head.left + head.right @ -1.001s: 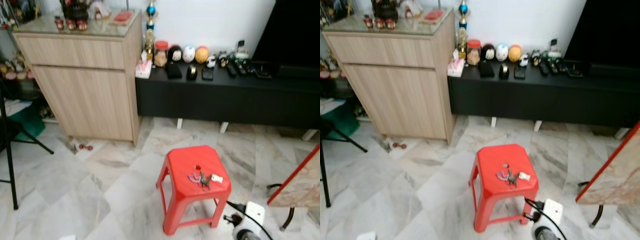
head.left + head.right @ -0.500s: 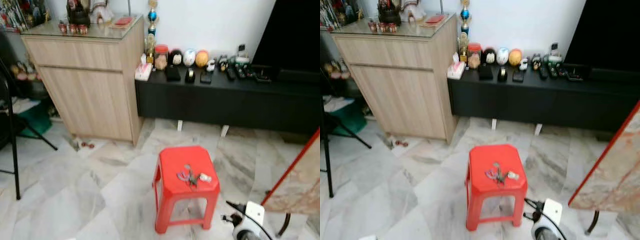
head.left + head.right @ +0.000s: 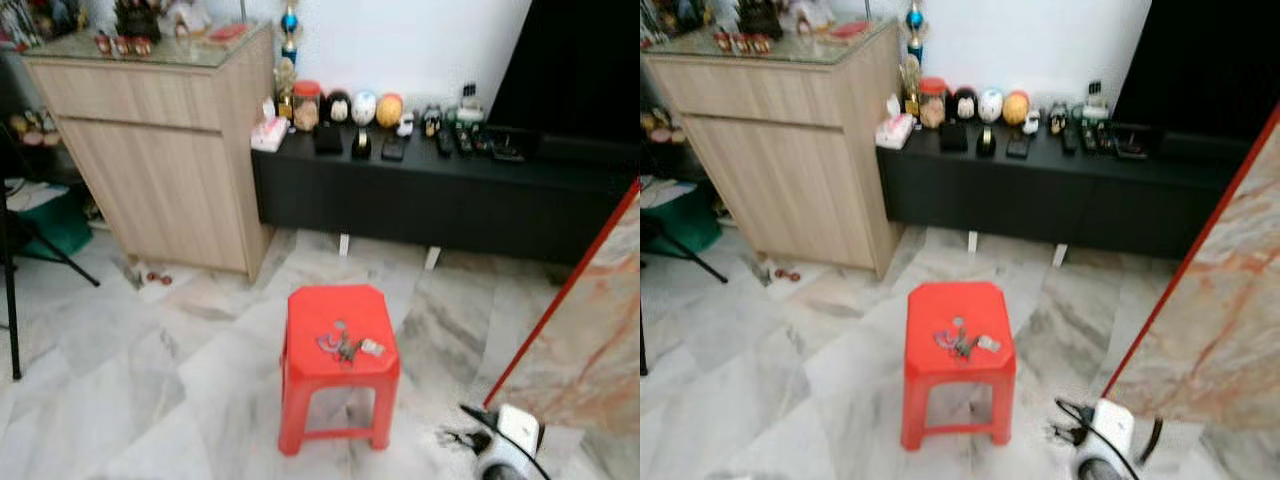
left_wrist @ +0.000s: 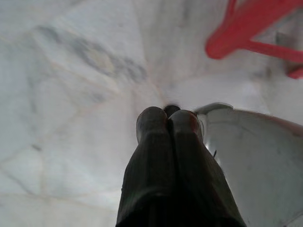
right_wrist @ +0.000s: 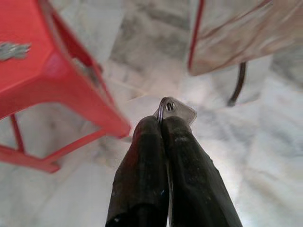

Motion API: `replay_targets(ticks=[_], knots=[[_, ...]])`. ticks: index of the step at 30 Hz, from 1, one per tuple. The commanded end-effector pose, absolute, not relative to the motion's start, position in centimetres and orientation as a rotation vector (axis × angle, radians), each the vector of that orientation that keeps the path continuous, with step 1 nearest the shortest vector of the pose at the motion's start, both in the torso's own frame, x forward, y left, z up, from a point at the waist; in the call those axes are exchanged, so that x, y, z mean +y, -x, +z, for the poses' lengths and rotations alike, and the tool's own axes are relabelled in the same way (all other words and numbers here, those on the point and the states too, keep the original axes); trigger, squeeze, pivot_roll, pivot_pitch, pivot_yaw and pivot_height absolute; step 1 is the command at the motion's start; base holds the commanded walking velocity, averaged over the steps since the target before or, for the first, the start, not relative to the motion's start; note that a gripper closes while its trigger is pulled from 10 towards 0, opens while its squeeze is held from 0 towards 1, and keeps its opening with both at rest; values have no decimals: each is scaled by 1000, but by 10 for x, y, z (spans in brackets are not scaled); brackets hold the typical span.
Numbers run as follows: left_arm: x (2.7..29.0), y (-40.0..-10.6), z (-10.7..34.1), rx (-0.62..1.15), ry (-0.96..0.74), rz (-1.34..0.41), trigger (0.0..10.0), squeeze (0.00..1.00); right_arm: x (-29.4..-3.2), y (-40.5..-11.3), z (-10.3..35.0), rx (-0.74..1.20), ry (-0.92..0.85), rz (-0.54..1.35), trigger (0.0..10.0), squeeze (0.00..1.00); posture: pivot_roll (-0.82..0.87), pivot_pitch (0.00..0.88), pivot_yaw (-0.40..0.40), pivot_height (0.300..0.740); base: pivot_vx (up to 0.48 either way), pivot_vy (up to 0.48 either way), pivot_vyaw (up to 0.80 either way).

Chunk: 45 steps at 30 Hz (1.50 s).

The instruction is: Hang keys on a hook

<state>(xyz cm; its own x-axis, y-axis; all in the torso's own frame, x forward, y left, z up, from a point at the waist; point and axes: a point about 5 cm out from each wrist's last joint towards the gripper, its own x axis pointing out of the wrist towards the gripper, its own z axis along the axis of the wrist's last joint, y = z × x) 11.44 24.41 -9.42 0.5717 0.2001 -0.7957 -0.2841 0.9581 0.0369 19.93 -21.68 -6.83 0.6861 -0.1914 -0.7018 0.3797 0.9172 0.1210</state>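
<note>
A bunch of keys [image 3: 343, 346] lies on top of a red stool [image 3: 338, 372] on the marble floor [image 3: 120, 400], waiting for pickup. Left tool [image 4: 168, 117] hangs idle, fingers pressed together, holding nothing; right tool holds a small metal piece with a ring.

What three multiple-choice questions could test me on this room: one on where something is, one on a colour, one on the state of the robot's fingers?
1. Where does the bunch of metal keys lie?
A. on the marble floor
B. on the red plastic stool
C. on the long black cabinet

2. What colour is the tall wooden cupboard?
A. light brown
B. white
C. blue

3. How do the left gripper fingers stand?
A. spread wide
B. pressed together
C. clamped on keys

Answers: 1 B, the keys rest on the stool's seat. 2 A, pale wood grain shows. 3 B, the left wrist view shows no gap between them.
</note>
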Motion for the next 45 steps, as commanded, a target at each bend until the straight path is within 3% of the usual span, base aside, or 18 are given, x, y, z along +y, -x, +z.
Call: replay_targets(ticks=[1, 23, 38, 45], knots=[[242, -116, -95, 928, 81, 269, 10000, 0, -211, -206, -65, 727, -276, -310, 10000, 0, 206, 0, -69, 740, 0, -266, 0], [252, -117, -92, 928, 66, 273, 10000, 0, -208, -231, -50, 641, -290, -300, 10000, 0, 213, 0, -75, 740, 0, -269, 0], [243, -125, -92, 925, 77, 268, 10000, 0, -213, -250, -34, 536, -326, -326, 10000, 0, 196, 0, -69, 740, 0, -290, 0], [255, -115, -91, 925, 77, 282, 10000, 0, -211, -266, -21, 479, -344, -319, 10000, 0, 201, 0, -72, 740, 0, -284, 0]])
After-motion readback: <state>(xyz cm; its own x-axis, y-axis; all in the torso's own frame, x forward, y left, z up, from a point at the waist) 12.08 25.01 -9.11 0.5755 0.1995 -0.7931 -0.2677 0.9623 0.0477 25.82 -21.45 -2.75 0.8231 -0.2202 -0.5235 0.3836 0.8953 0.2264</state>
